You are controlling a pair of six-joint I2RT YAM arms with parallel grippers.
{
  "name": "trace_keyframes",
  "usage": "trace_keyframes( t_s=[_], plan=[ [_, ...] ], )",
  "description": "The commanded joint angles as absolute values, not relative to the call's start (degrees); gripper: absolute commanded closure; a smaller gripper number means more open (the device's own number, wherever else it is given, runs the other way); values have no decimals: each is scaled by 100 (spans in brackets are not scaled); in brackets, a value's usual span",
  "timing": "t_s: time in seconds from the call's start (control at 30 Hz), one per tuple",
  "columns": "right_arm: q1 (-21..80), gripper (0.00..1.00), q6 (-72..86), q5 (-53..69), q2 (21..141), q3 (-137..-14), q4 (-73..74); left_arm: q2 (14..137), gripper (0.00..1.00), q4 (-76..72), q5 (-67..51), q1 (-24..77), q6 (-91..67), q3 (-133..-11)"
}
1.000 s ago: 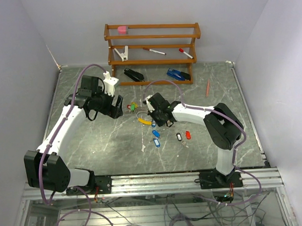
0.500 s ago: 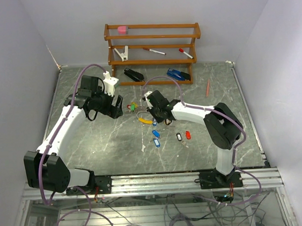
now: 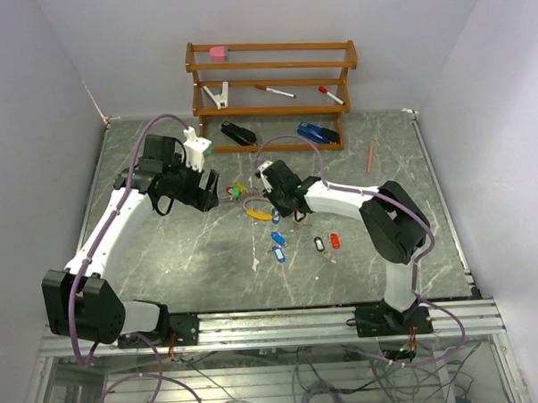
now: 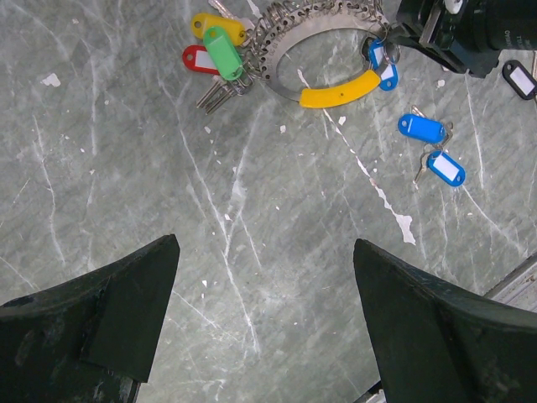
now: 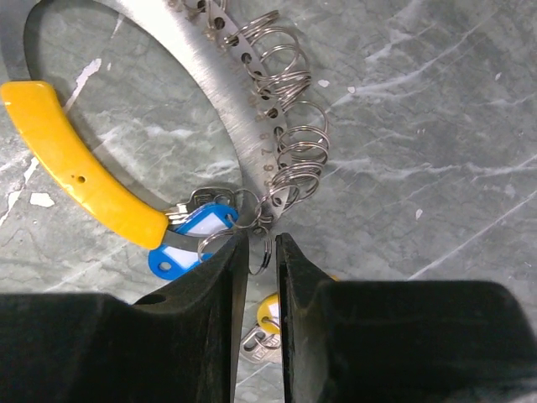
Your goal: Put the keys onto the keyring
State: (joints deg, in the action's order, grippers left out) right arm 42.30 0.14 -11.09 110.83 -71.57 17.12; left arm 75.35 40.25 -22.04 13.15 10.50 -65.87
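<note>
grey marbled table point(image 3: 191, 258), scattered keys point(image 3: 278, 239), pale walls point(image 3: 24, 105)

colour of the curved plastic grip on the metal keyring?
The curved plastic grip is yellow; clearest in right wrist view.

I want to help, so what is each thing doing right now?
Keyring, lying flat on table.
Left fingers, wide open, empty.
Right fingers, nearly closed, tips at keyring.
Loose blue keys, lying apart from keyring.
Green key, at keyring's edge.
</note>
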Motion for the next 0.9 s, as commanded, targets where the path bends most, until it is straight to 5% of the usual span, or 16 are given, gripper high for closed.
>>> trace_keyframes(
  t_s=[0.0, 0.87],
  plan=[
    [4162, 80, 26, -1131, 11205, -7238, 1608, 7409, 4, 3937, -2133, 1274, 1088, -6583],
    [4135, 100, 435, -419, 11164, -7248, 1748, 7374, 4, 3958, -2129, 1257, 1111, -6612]
  ],
)
